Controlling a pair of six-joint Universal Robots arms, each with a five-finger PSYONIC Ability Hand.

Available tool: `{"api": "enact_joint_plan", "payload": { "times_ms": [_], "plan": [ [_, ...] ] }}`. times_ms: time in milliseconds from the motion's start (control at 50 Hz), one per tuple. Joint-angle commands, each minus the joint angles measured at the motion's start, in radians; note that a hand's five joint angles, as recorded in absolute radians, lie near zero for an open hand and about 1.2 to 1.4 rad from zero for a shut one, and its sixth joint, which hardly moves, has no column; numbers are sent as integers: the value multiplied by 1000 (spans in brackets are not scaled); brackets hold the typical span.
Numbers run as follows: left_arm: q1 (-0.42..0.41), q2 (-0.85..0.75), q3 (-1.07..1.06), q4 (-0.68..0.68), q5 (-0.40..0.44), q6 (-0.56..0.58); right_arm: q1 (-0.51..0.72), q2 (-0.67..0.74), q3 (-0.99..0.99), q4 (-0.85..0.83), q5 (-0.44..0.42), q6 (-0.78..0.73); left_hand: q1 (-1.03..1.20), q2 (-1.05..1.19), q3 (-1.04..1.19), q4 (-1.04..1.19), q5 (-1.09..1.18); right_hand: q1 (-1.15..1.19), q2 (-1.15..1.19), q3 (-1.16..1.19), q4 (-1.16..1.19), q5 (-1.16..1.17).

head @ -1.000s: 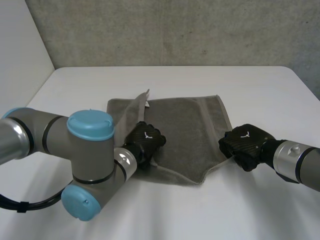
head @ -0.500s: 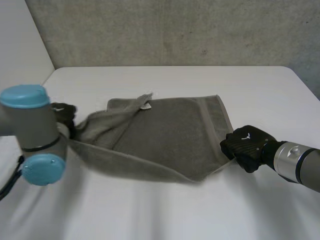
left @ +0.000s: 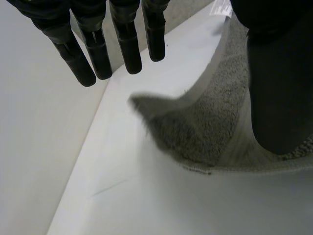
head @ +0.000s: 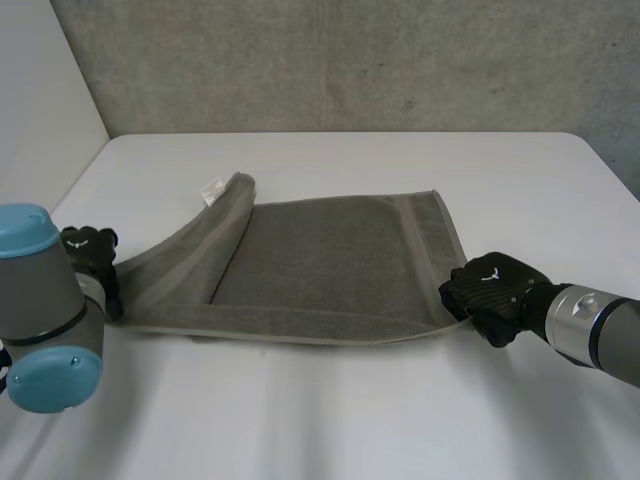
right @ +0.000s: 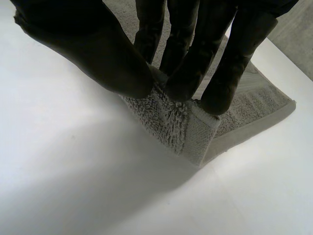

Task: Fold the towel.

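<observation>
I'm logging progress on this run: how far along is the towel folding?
No fold is done: the towel lies mostly spread on the table, only its left edge curled over. In hand: the right hand pinches the near right corner; the left hand, fingers straight, is at the near left corner. Every fold remains.

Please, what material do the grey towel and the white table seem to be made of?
Grey rectangular towel: likely cotton terry, matt; looped pile shows where the right hand pinches its corner, and a flat woven band runs near one end. White table: smooth, even, with a slight sheen; perhaps laminate or painted board, I cannot tell which.
</observation>
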Motion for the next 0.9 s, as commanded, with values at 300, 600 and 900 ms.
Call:
{"api": "enact_joint_plan", "payload": {
  "times_ms": [300, 600, 900],
  "plan": [
    [73, 262, -216, 33, 525, 122, -11, 1, -12, -44, 8, 117, 49, 34, 66, 49, -96, 48, 253, 52, 60, 30],
    [143, 211, -329, 39, 532, 343, -6, 8, -8, -44, 6, 115, 32, 16, 48, 31, -114, 48, 253, 52, 60, 30],
    [149, 30, -203, 46, 524, 354, -9, 6, -8, -44, 6, 115, 324, 309, 340, 323, 179, 48, 253, 52, 60, 30]
  ]
}}
